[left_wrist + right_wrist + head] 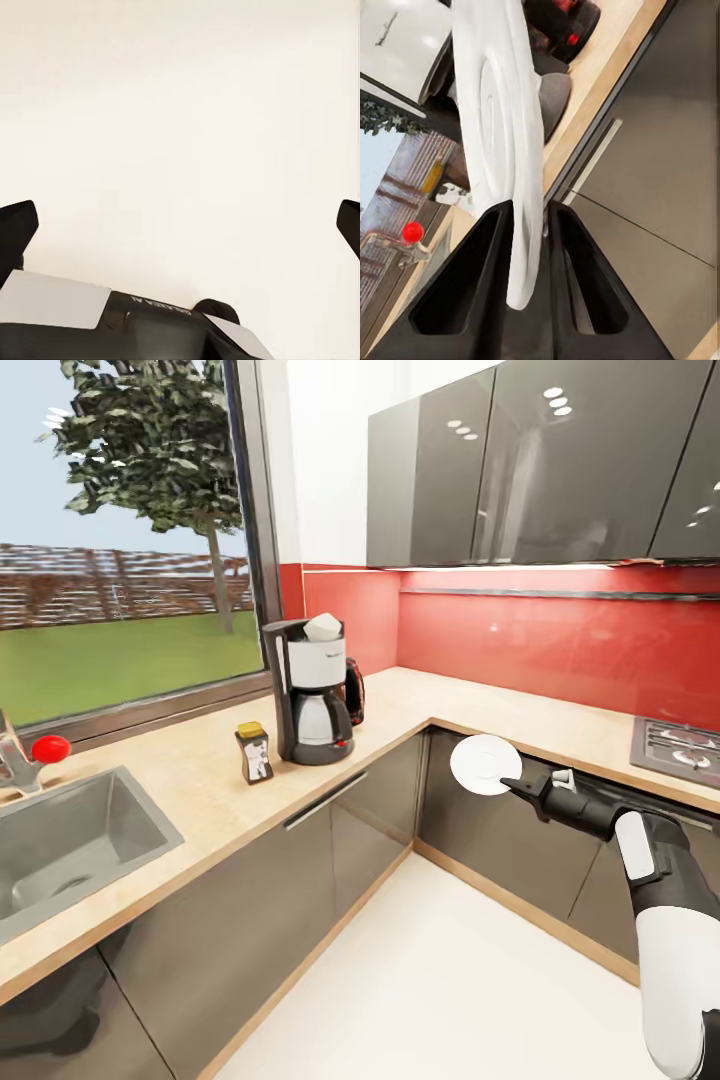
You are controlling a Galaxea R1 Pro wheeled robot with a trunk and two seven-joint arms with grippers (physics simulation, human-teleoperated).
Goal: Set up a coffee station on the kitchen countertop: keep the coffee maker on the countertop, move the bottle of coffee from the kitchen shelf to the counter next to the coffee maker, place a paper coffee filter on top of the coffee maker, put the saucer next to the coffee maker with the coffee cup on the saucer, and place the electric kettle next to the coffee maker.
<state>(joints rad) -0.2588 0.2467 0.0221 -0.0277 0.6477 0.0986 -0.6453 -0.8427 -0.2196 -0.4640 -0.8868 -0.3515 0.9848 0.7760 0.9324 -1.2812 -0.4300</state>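
The maker (312,695) stands on the wood surface (200,780) near the window corner, with the white filter (322,626) resting in its top. The kettle (354,690) sits just behind and beside it, touching or nearly so. The jar (254,751) stands on the surface just in front of the maker, toward the sink (70,845), whose basin holds nothing visible.

The right gripper (512,784) is held out in the air in front of the corner cabinets, below the surface edge. Its fingers (480,292) are narrow, clamped on the rim of the saucer (485,764); the saucer stands on edge between them, its face turned toward the head camera.

The left gripper (180,225) points at a plain pale floor, fingers (15,229) spread wide with nothing between them.
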